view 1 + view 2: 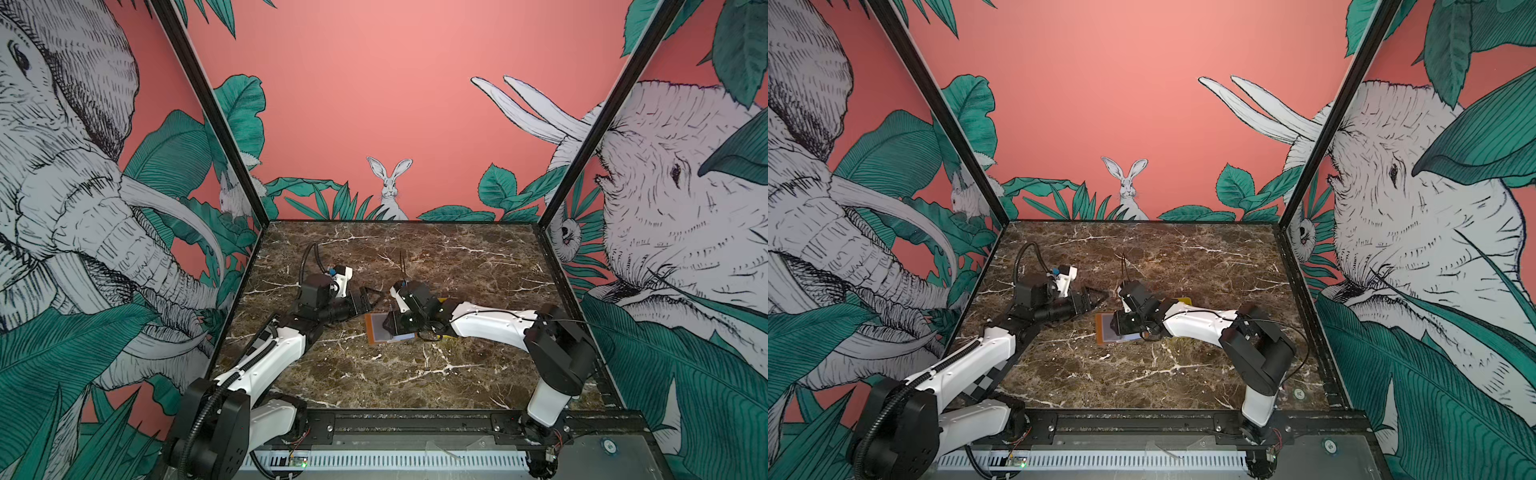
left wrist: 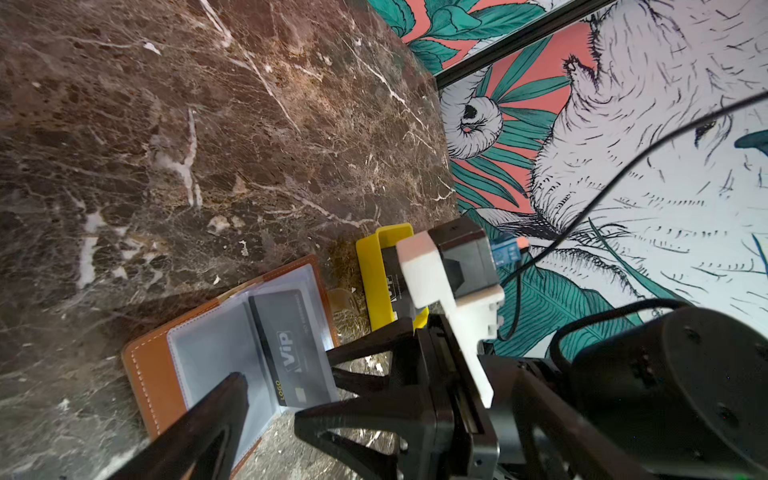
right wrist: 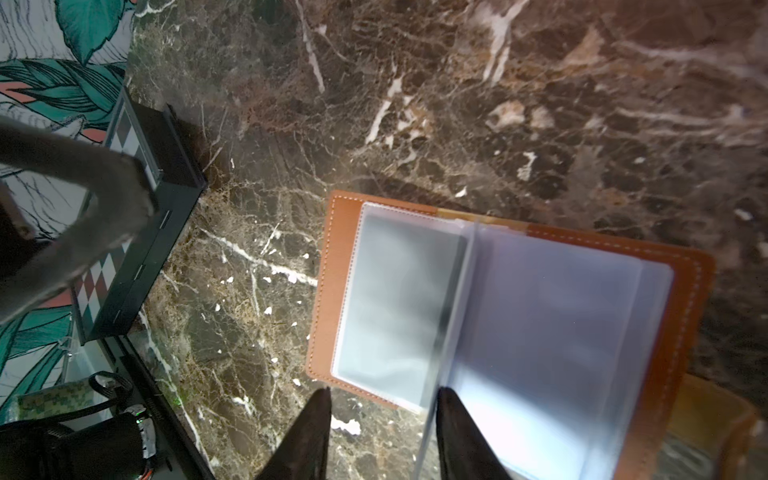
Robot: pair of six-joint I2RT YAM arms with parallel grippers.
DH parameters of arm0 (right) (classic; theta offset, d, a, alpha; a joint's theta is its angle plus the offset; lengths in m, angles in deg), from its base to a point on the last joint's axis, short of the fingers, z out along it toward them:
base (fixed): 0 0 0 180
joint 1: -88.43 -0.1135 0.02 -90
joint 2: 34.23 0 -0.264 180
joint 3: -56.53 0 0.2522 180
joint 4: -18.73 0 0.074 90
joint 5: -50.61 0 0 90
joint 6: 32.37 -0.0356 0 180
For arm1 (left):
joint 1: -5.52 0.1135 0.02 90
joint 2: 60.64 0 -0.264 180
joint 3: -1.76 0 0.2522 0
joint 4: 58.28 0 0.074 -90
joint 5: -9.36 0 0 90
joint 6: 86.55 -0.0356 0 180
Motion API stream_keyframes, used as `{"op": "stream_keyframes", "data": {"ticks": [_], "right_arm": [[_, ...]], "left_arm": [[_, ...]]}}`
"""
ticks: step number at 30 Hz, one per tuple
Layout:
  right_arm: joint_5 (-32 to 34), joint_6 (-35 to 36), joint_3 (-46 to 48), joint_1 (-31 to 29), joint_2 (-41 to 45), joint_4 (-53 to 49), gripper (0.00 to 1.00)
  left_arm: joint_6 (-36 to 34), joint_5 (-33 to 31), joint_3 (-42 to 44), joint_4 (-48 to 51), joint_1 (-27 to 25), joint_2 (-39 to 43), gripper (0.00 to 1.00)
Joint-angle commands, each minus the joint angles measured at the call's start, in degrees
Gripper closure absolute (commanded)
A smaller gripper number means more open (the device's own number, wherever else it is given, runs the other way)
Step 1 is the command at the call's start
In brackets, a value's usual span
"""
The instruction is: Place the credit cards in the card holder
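The card holder [image 2: 149,374] lies open and flat on the worktop [image 1: 395,374], mid-scene. Its leather cover looks limp and its clear sleeves [image 3: 561,332] floppy and slick, so a page likely needs pinning while a card slides in. One credit card [image 2: 291,349] sits on the page by the spine, apparently sleeved. Beyond, the other credit cards [image 2: 393,286] are stacked in the yellow tray [image 2: 374,274]; they look light, stiff and slippery, best pinched by a short edge. The right arm stretches low across, with the right end effector [image 3: 382,411] released, jaws apart at the holder's edge, gripping nothing. The left end effector [image 1: 1096,296] hovers farther back, spread wide and empty.
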Motion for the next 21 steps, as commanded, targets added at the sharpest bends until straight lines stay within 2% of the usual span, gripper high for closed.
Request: {"op": "stream_keyframes", "data": {"ticks": [1,5,13,18,21], "right_arm": [[1.8,0.1,-1.7,-1.9,-1.3,-0.9,0.57],[2.4,-0.3,-1.4,-3.4,-0.7,0.5,0.58],[5.7,-1.5,5.9,-3.8,4.4,5.2,0.58],[8.1,0.6,9.2,-3.6,8.7,5.7,0.58],[10.0,2.7,11.5,-3.4,14.1,5.7,0.58]], "left_arm": [[-1.0,2.0,0.9,-1.1,0.6,2.9,0.01],[-1.9,2.1,0.5,-1.6,0.7,4.4,0.01],[-0.5,1.3,2.2,-4.4,0.7,7.0,0.01],[2.1,1.4,2.5,-8.3,0.6,5.3,0.01],[3.0,0.7,1.5,-9.1,0.6,3.7,0.01]]}}
